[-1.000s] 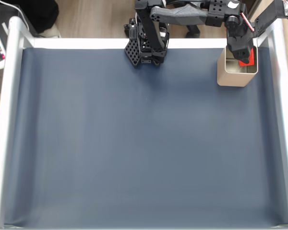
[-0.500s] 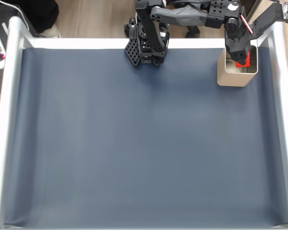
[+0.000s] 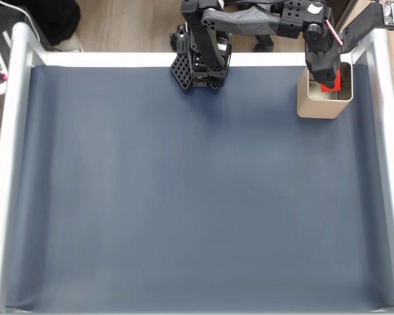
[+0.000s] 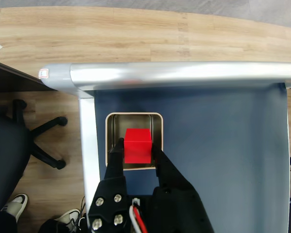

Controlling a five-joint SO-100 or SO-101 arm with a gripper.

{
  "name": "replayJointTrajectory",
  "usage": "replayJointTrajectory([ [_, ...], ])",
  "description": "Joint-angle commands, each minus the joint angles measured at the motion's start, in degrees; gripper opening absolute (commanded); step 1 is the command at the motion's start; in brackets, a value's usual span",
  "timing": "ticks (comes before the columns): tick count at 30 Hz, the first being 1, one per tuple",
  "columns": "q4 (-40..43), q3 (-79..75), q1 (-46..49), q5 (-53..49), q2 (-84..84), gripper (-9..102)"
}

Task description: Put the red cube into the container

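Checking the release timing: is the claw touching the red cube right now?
Touching. In the wrist view the claw has a finger pressed against each side of the red cube, above the container.

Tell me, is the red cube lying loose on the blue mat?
No, the fingers grip the red cube above the open container.

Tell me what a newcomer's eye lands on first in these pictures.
The red cube grabs attention first: in the wrist view it sits clamped between the fingers of the gripper, directly above the open container. In the fixed view the container stands in the top right corner of the wide dark blue mat, which is framed by a shiny silver rail.
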Motion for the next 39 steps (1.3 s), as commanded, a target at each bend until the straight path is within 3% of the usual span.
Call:
replayJointTrajectory([
  [1, -0.3, -0.4, 0.9, -1.1, 2.5, 7],
  [19, -0.3, 0.4, 1.3, -2.5, 3.2, 26],
  [39, -0.7, 1.1, 1.7, -2.8, 3.8, 26],
])
